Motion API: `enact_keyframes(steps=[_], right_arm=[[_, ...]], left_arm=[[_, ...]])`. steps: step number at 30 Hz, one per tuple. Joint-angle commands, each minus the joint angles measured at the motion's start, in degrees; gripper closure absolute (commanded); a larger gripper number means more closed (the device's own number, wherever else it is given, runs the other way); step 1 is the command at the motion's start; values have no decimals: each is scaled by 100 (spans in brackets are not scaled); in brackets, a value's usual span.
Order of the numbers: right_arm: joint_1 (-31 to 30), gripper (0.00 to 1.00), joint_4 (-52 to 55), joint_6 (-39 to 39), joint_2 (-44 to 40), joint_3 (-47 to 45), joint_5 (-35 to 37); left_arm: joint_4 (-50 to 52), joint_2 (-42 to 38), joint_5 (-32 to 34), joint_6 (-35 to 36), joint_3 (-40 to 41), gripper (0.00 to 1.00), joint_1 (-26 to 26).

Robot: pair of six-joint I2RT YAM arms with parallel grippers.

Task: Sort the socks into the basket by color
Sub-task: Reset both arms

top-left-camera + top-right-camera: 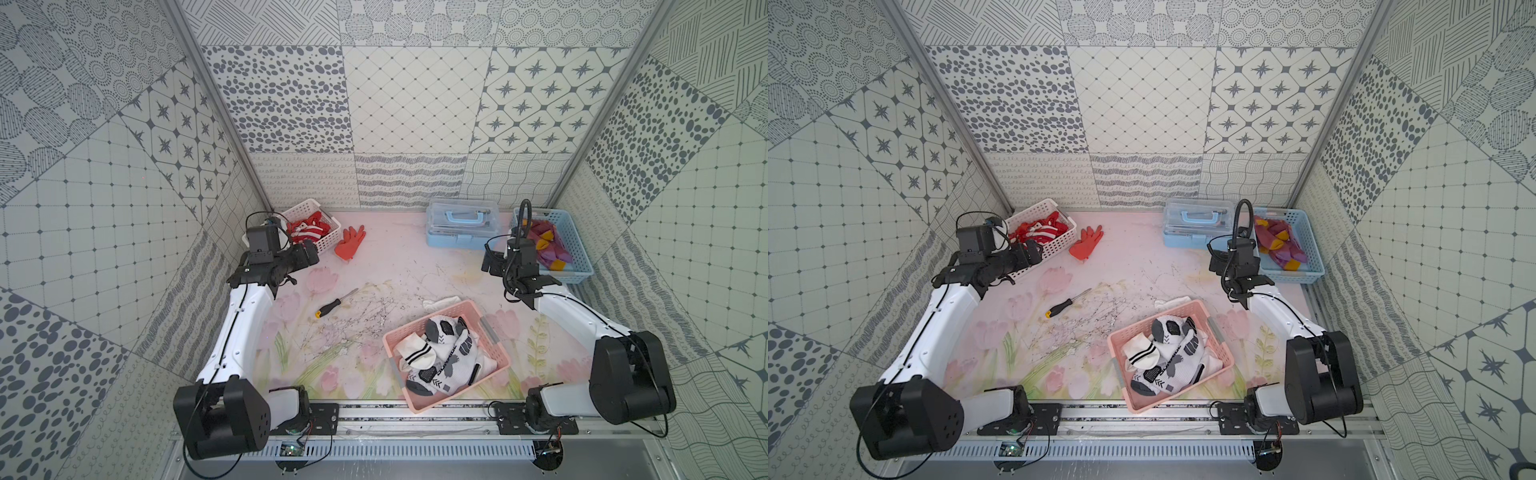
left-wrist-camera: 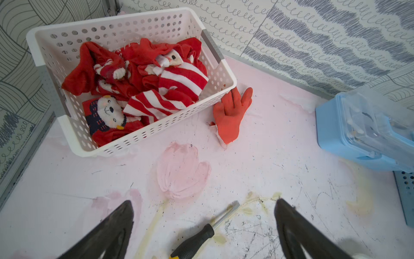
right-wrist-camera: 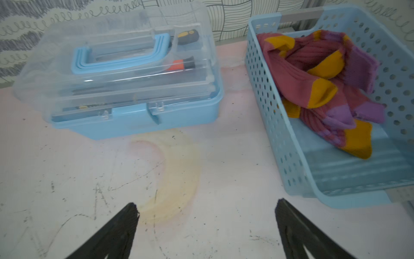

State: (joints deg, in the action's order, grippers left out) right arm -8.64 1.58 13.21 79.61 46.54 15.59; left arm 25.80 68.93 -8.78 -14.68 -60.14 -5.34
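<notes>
Both tools stand wide open and empty: the left tool (image 2: 203, 226) near the white basket (image 2: 224, 74) of red socks (image 2: 143, 85) at the tabletop's far left corner, the right tool (image 3: 206, 226) beside the blue basket (image 3: 268, 112) of purple socks (image 3: 313, 89) at the far right. White socks (image 1: 440, 353) fill the pink basket (image 1: 399, 332) at the near edge; one white sock (image 1: 442, 301) lies just behind it. Being red, the glove (image 2: 230, 116) touching the white basket could be grabbed by mistake.

The pink tulip-painted tabletop (image 1: 399, 266) carries a pink plastic basket (image 1: 494, 353); beyond it a white perforated basket (image 1: 328, 239), orange-red glove (image 1: 350, 242), black-handled screwdriver (image 1: 334, 302), blue toolbox (image 1: 461, 239), blue basket (image 1: 577, 268).
</notes>
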Motion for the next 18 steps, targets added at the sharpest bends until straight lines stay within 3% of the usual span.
enact_keyframes(steps=[1, 9, 18], right_arm=[[238, 2, -1195, -428, 121, -456, 136], [602, 2, -2929, -616, 679, -1294, -226], [636, 2, -3617, -828, 765, -1586, -597]], left_arm=[[-540, -353, 373, -70, 503, 2, 121], [-1170, -415, 895, 240, 1169, 2, 525], [-2566, -306, 1415, 685, 2173, 2, 552]])
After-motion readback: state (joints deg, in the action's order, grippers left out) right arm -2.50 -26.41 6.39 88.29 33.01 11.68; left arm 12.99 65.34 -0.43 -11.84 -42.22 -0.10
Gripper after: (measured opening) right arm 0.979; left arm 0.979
